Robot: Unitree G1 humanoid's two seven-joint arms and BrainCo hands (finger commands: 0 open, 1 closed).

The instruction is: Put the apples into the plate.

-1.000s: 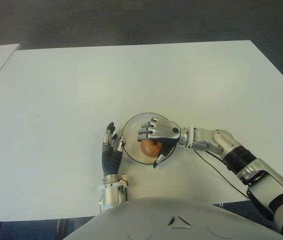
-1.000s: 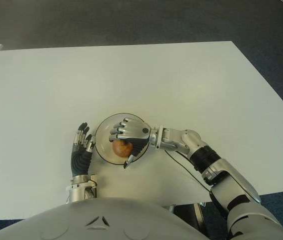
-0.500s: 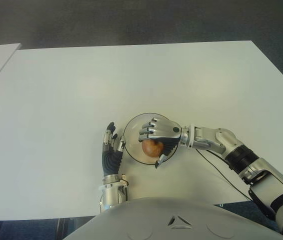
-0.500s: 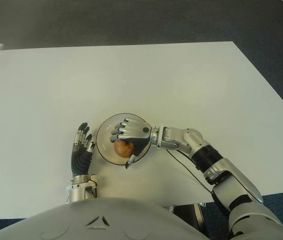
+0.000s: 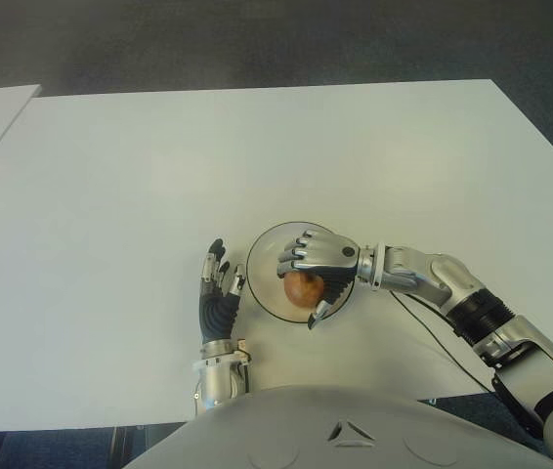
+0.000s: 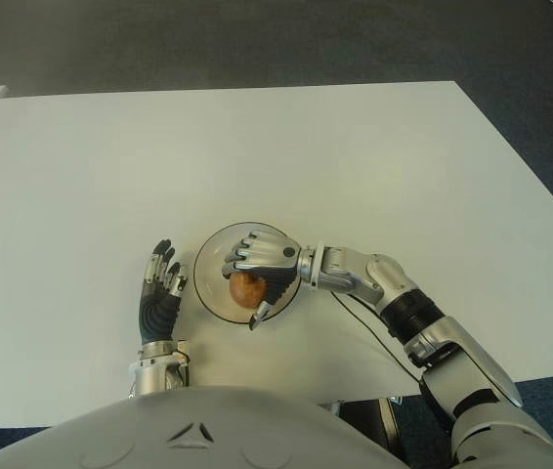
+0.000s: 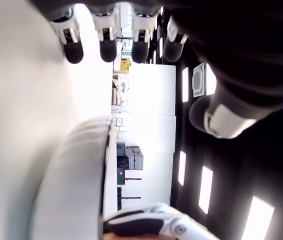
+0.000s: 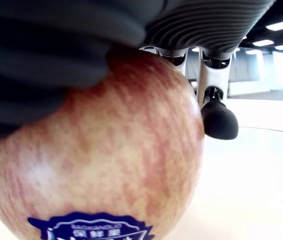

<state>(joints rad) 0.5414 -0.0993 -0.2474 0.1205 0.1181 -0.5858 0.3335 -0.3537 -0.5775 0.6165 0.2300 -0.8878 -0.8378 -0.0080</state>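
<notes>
- One apple (image 5: 301, 288) shows, one plate (image 5: 269, 256), and two robot hands; no second apple can be seen in any view.
- The apple sits over the middle of the plate, under the palm of the right hand (image 5: 314, 269). Whether it touches the plate's surface cannot be told.
- The right hand reaches in from the robot's right, forearm nearly level across the tabletop (image 5: 257, 147), palm down over the plate. Its fingers curl over the top of the apple and the thumb hooks down toward the plate's near rim, so the hand is closed around the fruit.
- In the right wrist view the apple (image 8: 96, 160) presses against the ribbed dark palm, with a rubber-tipped fingertip (image 8: 219, 120) just beside it.
- The left hand (image 5: 218, 293) shows just left of the plate, fingers straight and pointing away from the robot, holding nothing.
- The apple is round, red streaked with yellow, and carries a blue sticker.
- The plate is round, shallow and pale with a thin dark rim.
- The tabletop is plain, matte white.
- Both hands are silver metal with black padded palms and fingertips.
</notes>
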